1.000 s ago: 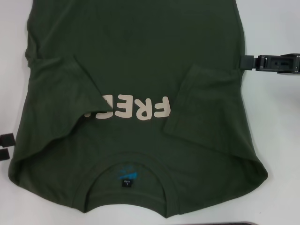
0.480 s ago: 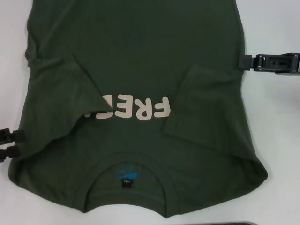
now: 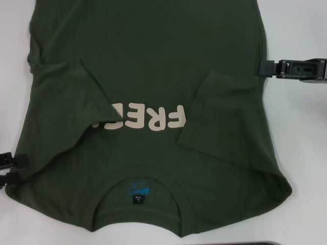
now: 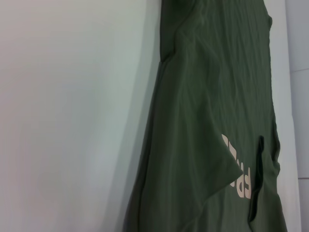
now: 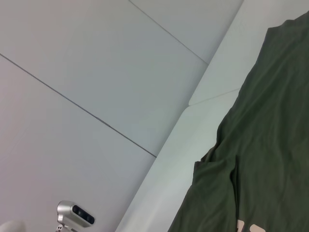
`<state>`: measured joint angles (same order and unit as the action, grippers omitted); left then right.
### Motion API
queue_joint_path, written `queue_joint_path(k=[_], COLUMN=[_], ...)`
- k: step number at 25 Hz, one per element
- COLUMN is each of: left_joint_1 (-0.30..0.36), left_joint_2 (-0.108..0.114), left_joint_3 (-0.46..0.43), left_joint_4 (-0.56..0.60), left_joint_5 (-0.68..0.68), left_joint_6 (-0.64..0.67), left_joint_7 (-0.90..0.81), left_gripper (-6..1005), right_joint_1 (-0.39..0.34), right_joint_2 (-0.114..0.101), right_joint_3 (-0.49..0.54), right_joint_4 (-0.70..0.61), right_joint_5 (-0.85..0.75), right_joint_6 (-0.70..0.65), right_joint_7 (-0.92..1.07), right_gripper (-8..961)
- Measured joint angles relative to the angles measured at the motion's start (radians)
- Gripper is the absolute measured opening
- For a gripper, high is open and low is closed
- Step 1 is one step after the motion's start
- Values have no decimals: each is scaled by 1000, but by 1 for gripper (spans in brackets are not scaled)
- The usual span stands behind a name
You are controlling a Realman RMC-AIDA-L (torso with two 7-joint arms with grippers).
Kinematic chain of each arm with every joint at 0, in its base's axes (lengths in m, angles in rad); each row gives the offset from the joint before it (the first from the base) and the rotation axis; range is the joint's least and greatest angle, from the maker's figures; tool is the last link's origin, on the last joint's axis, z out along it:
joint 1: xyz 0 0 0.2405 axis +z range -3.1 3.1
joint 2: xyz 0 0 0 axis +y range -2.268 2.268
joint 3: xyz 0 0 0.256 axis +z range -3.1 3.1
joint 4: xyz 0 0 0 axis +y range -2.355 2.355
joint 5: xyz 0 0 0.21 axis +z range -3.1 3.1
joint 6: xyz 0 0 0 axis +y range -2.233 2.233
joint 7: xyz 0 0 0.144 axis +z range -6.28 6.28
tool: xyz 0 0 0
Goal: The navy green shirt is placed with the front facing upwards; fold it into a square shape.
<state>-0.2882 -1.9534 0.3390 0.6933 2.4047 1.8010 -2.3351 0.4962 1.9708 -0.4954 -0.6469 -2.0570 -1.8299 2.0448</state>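
Note:
The navy green shirt (image 3: 148, 66) lies flat, front up, on the white table, collar (image 3: 138, 176) and blue neck label (image 3: 138, 190) nearest me. Both sleeves are folded inward; the left sleeve (image 3: 76, 97) covers part of the cream "FREE!" lettering (image 3: 153, 119). My left gripper (image 3: 12, 168) is open at the shirt's left edge by the shoulder, its fingertips just touching the cloth. My right gripper (image 3: 263, 68) hovers over the shirt's right edge at the folded right sleeve (image 3: 225, 112). The shirt also shows in the left wrist view (image 4: 212, 96) and the right wrist view (image 5: 260, 145).
Bare white table (image 3: 301, 153) lies on both sides of the shirt. A dark object's edge (image 3: 255, 243) shows at the near edge of the head view. A small silver camera (image 5: 75, 215) stands beyond the table in the right wrist view.
My left gripper moved down at the shirt's left edge. The right gripper has not moved; the shirt's near left corner has shifted slightly outward.

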Motion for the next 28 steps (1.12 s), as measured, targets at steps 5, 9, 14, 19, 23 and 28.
queue_joint_path(k=[5,9,14,19,23,28], left_joint_1=[1,-3,-6,-1,-2,-6], left_joint_2=[10,20,44,47,48,45], left_joint_3=[2,-3,-23,-20,-20,-9], left_joint_4=[1,8,32,53,61,63], left_joint_5=[11,38,39,48,75,99], left_joint_6=[0,17,73,72,66,57], left_joint_7=[-2,-3,-27,-59,-69,-72], left_gripper=[764,760,755,741,733,734], right_joint_1=[2,1,3,7,7,9], right_joint_2=[-2,-4,-6,-5,-6,-6], right_joint_3=[0,1,3,3,3,3], right_joint_4=[2,2,0,-1,-2,-1], right_joint_5=[0,0,0,0,-1,0], right_joint_6=[1,1,1,1,1,1], right_joint_7=[0,2,5,5,5,5], right_gripper=[789,790,790,790,790,790])
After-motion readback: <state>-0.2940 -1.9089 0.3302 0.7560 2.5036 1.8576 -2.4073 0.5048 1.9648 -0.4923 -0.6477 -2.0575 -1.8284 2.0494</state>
